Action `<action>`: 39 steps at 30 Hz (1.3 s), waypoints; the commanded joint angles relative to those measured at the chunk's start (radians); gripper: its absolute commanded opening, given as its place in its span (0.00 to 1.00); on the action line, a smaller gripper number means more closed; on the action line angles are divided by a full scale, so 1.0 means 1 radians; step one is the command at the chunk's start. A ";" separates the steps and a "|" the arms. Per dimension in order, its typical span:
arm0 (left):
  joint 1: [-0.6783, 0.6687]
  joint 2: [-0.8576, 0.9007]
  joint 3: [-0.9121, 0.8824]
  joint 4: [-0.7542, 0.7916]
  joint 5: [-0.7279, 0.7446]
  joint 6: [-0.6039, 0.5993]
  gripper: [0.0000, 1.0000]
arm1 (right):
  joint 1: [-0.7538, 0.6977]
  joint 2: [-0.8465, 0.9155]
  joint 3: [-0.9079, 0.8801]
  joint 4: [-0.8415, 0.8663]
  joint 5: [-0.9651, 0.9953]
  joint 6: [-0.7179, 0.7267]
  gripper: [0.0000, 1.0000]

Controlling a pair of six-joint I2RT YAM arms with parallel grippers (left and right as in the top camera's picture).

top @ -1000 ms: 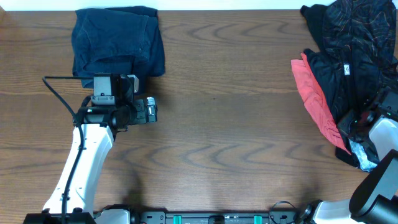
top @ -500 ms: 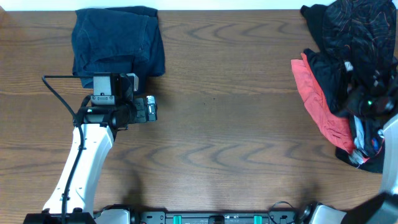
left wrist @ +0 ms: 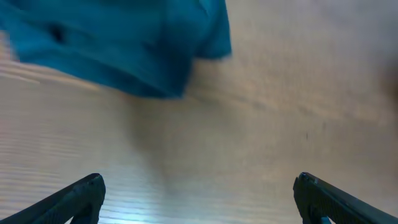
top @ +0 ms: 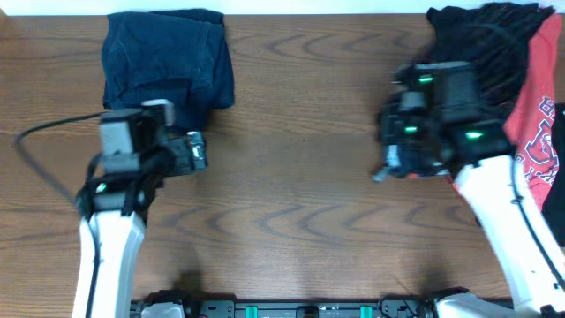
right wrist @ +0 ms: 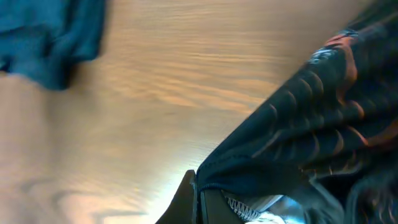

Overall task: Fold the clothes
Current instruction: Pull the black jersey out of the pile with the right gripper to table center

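The black shiny shirt point(right wrist: 323, 124) with thin reddish lines hangs from my right gripper point(right wrist: 198, 198), which is shut on its hem. Overhead, my right gripper point(top: 388, 162) is over the table right of centre, and the black shirt point(top: 494, 49) trails back from it to the far right corner. A red T-shirt point(top: 540, 132) with white letters lies at the right edge beside that arm. My left gripper point(top: 196, 150) hovers below a folded dark blue garment point(top: 168, 57). In the left wrist view the left gripper point(left wrist: 198, 183) is open over bare wood, with nothing between its fingers.
The folded blue garment point(left wrist: 124, 43) lies at the far left, also showing at the top left of the right wrist view as a blue garment point(right wrist: 50, 37). A black cable point(top: 44, 132) loops out to the left of the left arm. Brown wooden table point(top: 291, 203).
My right arm has swung left from the pile at the right edge, pulling the black shirt along. The red T-shirt's lettering is now uncovered. The left arm has shifted slightly left.
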 commanded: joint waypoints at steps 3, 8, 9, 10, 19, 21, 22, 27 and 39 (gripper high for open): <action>0.091 -0.136 0.028 -0.001 0.010 -0.010 0.98 | 0.225 0.100 0.012 0.082 -0.009 0.108 0.01; 0.154 -0.206 0.028 -0.019 0.010 -0.010 0.98 | 0.380 0.200 0.012 0.161 -0.016 0.142 0.01; 0.162 -0.211 0.028 -0.024 0.010 -0.010 0.98 | 0.401 0.212 0.012 0.174 -0.016 0.142 0.01; 0.168 -0.212 0.028 -0.029 0.010 -0.010 0.98 | 0.413 0.220 0.012 0.186 -0.016 0.150 0.01; 0.177 -0.191 0.027 -0.046 0.010 -0.010 0.98 | 0.452 0.226 0.020 0.431 -0.096 0.159 0.01; 0.177 -0.187 0.027 -0.050 0.010 -0.010 0.98 | 0.456 0.226 0.049 0.473 -0.102 0.159 0.01; 0.177 -0.185 0.027 -0.053 0.010 -0.010 0.98 | 0.456 0.225 0.069 0.474 -0.101 0.157 0.01; 0.177 -0.175 0.027 -0.069 0.010 -0.010 0.98 | 0.453 0.225 0.206 0.379 -0.043 0.092 0.01; 0.177 -0.159 0.027 -0.076 0.023 -0.010 0.98 | 0.445 0.220 0.584 0.068 0.154 -0.127 0.01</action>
